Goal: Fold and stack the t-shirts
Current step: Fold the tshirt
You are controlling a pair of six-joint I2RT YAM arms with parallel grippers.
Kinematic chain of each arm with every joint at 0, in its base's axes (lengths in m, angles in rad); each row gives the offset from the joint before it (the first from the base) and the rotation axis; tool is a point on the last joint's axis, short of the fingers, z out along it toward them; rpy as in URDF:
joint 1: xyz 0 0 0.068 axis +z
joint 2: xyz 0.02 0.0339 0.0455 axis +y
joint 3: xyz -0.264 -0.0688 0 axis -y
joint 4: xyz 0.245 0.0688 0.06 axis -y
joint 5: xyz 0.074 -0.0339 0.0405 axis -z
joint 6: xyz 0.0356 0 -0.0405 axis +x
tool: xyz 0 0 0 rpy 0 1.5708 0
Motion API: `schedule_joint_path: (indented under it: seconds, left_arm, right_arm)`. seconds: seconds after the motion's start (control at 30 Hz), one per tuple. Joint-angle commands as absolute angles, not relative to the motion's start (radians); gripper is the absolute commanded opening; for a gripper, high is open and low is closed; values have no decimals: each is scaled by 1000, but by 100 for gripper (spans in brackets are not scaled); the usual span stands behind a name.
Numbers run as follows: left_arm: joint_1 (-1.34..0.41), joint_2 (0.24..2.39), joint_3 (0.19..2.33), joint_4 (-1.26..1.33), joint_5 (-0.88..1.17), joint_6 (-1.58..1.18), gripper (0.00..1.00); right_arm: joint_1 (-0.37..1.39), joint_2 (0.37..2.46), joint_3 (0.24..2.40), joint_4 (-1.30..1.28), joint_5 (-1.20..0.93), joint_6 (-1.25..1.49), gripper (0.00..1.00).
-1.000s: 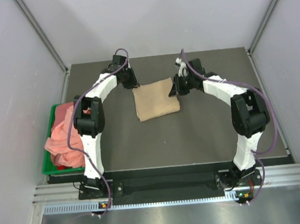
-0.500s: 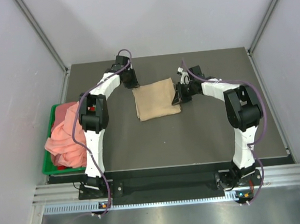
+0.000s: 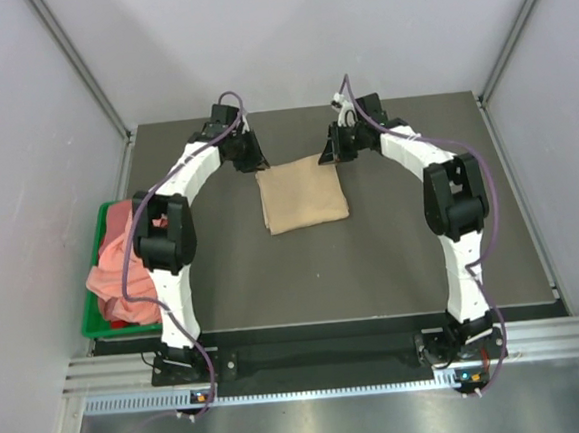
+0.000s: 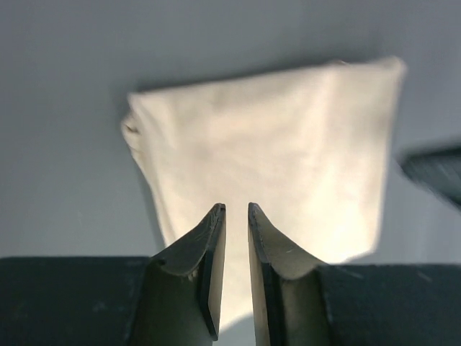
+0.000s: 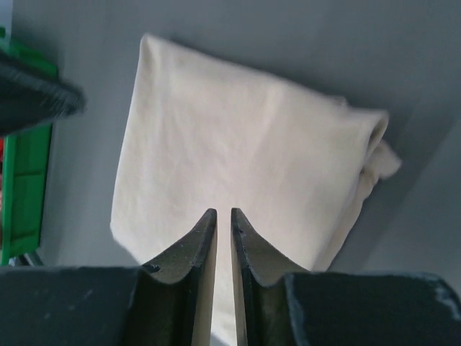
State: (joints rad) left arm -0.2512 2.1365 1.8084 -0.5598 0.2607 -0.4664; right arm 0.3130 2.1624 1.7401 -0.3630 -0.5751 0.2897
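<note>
**Top external.**
- Tan t-shirt point(image 3: 302, 193): folded into a tidy rectangle, flat on the bench point(image 3: 393, 258), mid-width and towards the far side.
- Left end effector point(image 3: 255, 161): at the fold's far left corner.
- Right end effector point(image 3: 329, 156): at the far right corner. This view does not show whether either one touches the cloth.
- Salmon-pink t-shirts point(image 3: 123, 262): an unfolded heap in the green bin point(image 3: 89, 310) at the bench's left edge, spilling over its rim.

**Left wrist.**
- Left end effector point(image 4: 235, 210): fingers drawn almost together with only a thin slit between them. No cloth is seen caught in it.
- Tan t-shirt point(image 4: 274, 144): beyond the tips and smooth, with one bunched edge on the left.

**Right wrist.**
- Right end effector point(image 5: 222, 213): fingers likewise nearly closed, gripping nothing visible.
- Tan t-shirt point(image 5: 238, 158): spread beyond the tips, with thick rolled layers at its right edge.
- Green bin point(image 5: 21, 194): a strip of it shows at far left.

**Step in hand (judgement).** The tan fold looks complete, and both arms are poised over its far edge. The pink shirts are not yet begun.

**Next move (judgement).** One arm should go to the bin, part its fingers and lift a single pink shirt from the heap. It then needs spreading on bare bench away from the tan fold, so that nothing drags the fold open.
</note>
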Motion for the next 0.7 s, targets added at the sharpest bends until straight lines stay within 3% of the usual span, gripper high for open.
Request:
schedule_joint_path:
  seconds: [0.0, 0.37, 0.67]
  left_arm:
    - [-268, 2013, 1729, -517, 368, -505, 24]
    - [-400, 1934, 1468, -474, 399, -508, 24]
    - [-443, 1956, 1378, -540, 167, -485, 24]
  right_arm:
    - [295, 2255, 1876, -379, -597, 282, 14]
    - [235, 2508, 2097, -281, -657, 376, 14]
    - [221, 2467, 2082, -281, -660, 390, 16]
